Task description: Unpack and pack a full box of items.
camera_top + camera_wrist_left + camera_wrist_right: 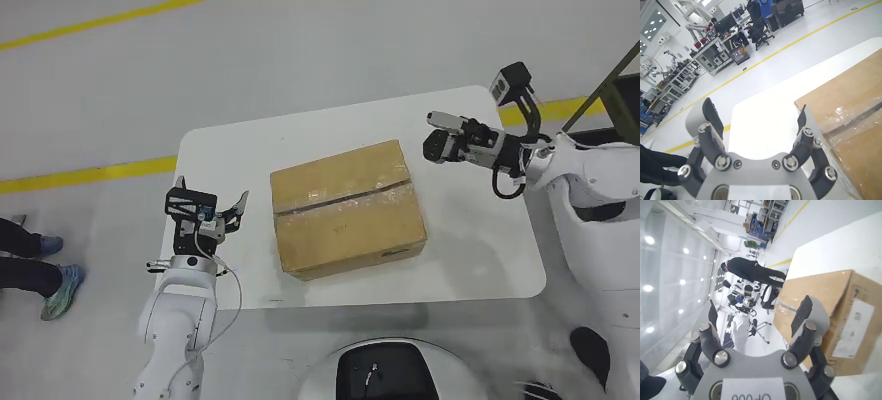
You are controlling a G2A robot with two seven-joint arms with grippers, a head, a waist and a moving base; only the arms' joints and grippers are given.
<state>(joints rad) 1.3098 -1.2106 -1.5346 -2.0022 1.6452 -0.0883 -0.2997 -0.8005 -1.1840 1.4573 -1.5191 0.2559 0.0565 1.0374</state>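
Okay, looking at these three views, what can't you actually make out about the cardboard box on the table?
What is inside the brown cardboard box: all views, it is closed and sealed with clear tape.
Print on the box's white side label: right wrist view, too small to read.
The box's full length: left wrist view, cut off by the picture's edge.

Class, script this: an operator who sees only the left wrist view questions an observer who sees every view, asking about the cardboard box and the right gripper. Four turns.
Operator: Is the whole box closed?
Observer: Yes. From above, the cardboard box is shut, with tape along its top seam.
Operator: Where is the right gripper?
Observer: The right gripper hangs open above the far right corner of the table, apart from the box.
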